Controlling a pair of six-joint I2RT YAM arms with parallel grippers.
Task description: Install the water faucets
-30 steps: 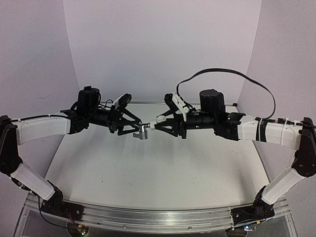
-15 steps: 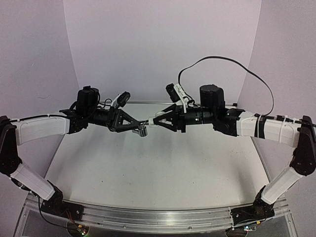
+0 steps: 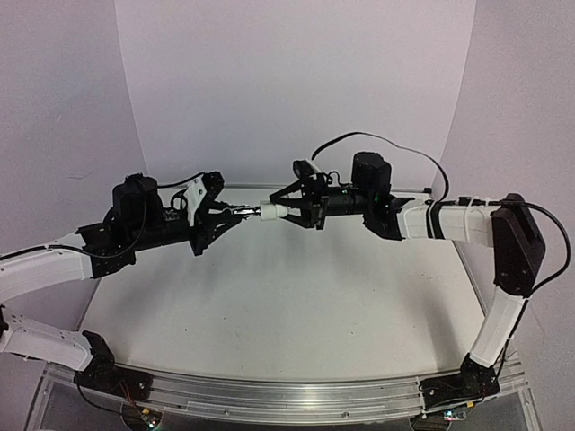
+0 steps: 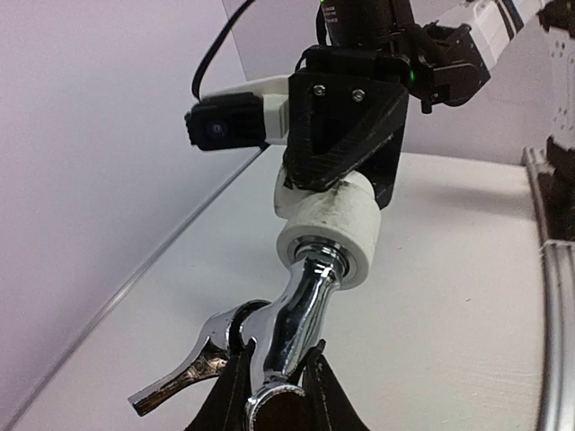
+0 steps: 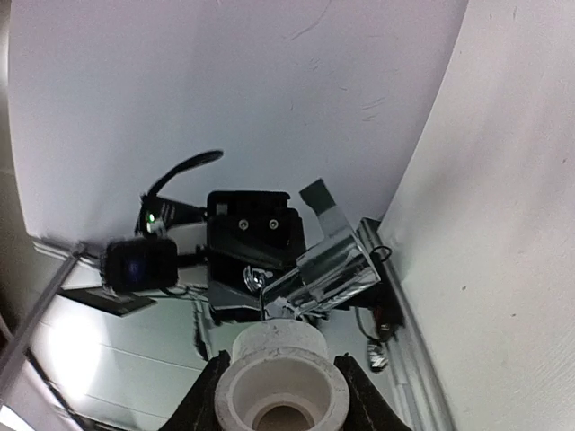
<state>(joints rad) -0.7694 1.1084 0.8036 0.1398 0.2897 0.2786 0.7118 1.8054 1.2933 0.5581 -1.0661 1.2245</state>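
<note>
The left hand (image 3: 234, 215) pinches the tap (image 4: 295, 314) by its body; it looks hard and slippery. The right hand (image 3: 284, 212) pinches the white fitting (image 4: 329, 235).

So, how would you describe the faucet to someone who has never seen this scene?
Look above the white table, where the left tool and the right tool meet tip to tip. The left one holds the faucet, its end pushed into the white fitting in the right one. It is the only shiny chrome piece, with a small lever handle.
</note>
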